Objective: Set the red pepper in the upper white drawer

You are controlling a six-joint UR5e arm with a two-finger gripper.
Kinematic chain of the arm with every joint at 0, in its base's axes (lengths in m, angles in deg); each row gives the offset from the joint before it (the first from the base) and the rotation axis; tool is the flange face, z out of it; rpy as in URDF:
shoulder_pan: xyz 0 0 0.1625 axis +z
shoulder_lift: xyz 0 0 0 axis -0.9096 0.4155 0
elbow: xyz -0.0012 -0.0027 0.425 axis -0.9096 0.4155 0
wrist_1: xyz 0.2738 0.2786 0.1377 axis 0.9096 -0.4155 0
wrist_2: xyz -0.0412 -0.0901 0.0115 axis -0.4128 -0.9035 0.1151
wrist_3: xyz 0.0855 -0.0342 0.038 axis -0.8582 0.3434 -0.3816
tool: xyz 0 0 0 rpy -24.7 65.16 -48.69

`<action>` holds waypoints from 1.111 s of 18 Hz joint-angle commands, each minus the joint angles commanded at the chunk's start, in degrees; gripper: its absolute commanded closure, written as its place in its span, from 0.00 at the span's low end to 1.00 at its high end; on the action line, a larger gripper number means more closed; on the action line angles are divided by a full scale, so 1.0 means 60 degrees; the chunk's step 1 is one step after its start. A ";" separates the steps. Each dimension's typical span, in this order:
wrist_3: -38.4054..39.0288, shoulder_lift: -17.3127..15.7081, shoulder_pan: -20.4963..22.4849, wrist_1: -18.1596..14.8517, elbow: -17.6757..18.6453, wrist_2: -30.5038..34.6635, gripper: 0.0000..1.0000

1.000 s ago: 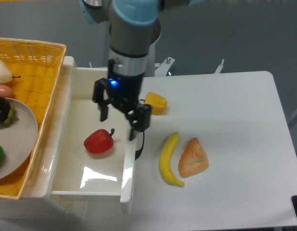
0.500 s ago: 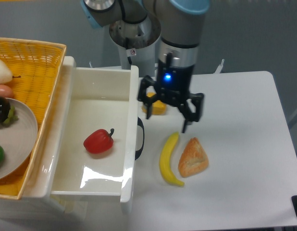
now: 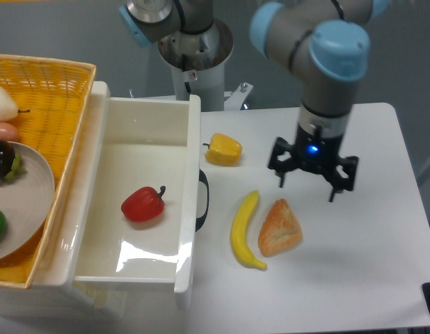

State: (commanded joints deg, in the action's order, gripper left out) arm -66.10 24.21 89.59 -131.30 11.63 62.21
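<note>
We see the glossy red pepper [image 3: 142, 204] inside the deep white plastic drawer [image 3: 189, 136], black two-finger gripper [image 3: 307, 183] spread apart over the white table [image 3: 368, 250], beside a triangular pastry [image 3: 279, 228]

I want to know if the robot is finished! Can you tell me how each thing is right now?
red pepper: lying inside the drawer
upper white drawer: pulled open
gripper: open, empty, above the table
yellow pepper: on the table
banana: on the table
pastry: beside the banana

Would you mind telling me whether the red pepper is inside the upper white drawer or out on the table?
Inside: the red pepper lies on the floor of the upper white drawer, enclosed by its walls.
</note>
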 joint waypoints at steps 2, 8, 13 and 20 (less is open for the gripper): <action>-0.0278 0.0293 0.0117 0.0000 0.0014 0.0090 0.00; -0.0602 0.0952 0.0147 0.0015 0.0000 0.1084 0.00; -0.1434 0.1290 0.0161 0.0176 -0.0029 0.1305 0.00; -0.1745 0.1393 0.0367 0.0220 0.0000 0.1291 0.00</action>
State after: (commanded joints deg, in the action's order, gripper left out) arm -76.57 32.57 91.79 -129.98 11.63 69.96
